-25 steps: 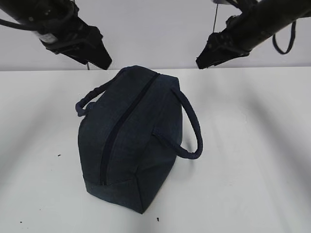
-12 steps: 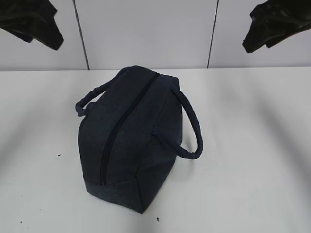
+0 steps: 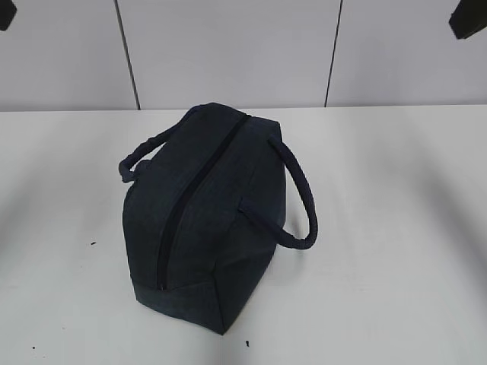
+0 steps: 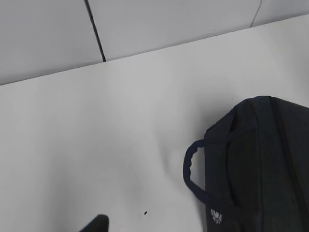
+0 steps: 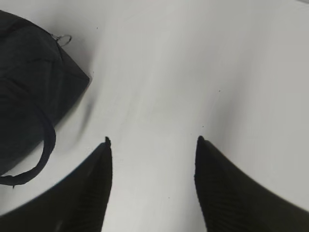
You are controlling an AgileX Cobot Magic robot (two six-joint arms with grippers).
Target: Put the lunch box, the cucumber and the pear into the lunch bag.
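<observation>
Near the centre of the exterior frame the lunch bag (image 3: 209, 220) sat on the white table (image 3: 396, 228), its zipper (image 3: 194, 190) closed. At the bottom of the right wrist frame the right gripper (image 5: 152, 140) was open, holding nothing. Only a fingertip (image 4: 96, 224) of the left gripper showed at the lower left, its jaws parted and empty

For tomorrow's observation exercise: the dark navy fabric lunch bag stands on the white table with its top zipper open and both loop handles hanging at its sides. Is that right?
Not quite. The dark navy fabric lunch bag stands on the white table with both loop handles at its sides, but its top zipper is closed, as the exterior view shows.
</observation>
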